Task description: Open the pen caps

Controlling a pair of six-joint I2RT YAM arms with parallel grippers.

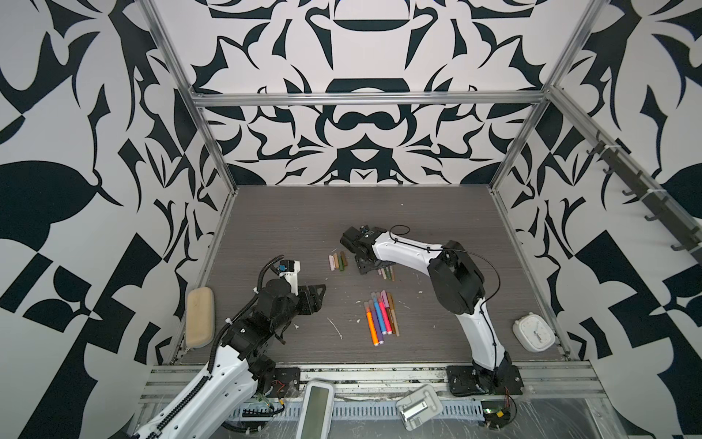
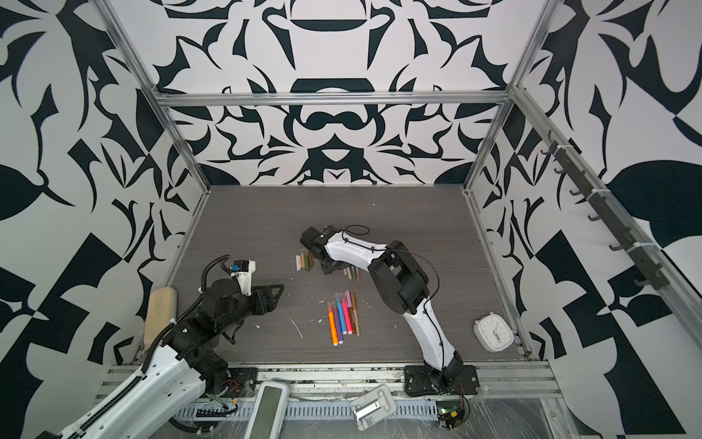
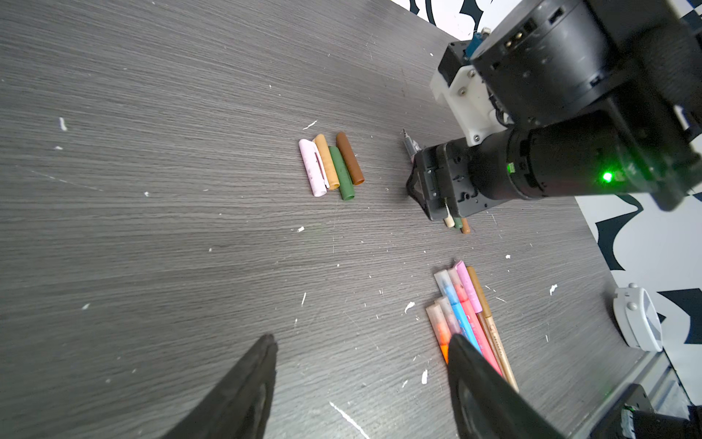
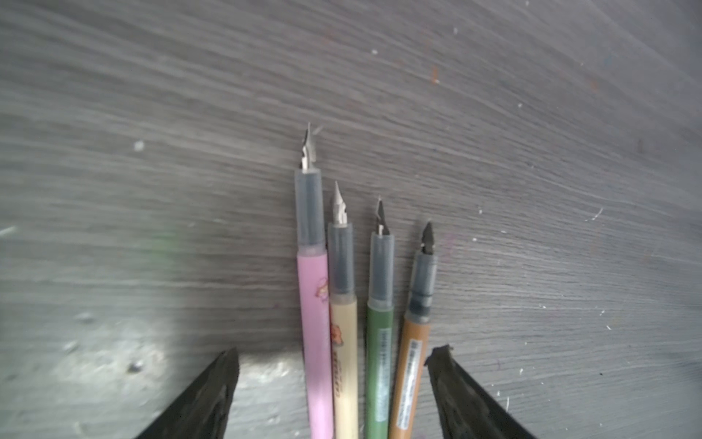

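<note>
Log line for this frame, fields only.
left gripper: open, empty | right gripper: open over four uncapped pens | four caps: loose row | capped pens: grouped

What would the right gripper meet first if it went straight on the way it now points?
The right gripper, open, points down at four uncapped pens lying between its fingers; it would likely meet their barrels first, then the table. Depth is unclear.

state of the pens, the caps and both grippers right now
four far pens: uncapped, nibs bare, lying side by side
four loose caps: off, lying in a row
near bundle of pens: capped, lying together
left gripper: open, empty
right gripper: open, holding nothing
</note>
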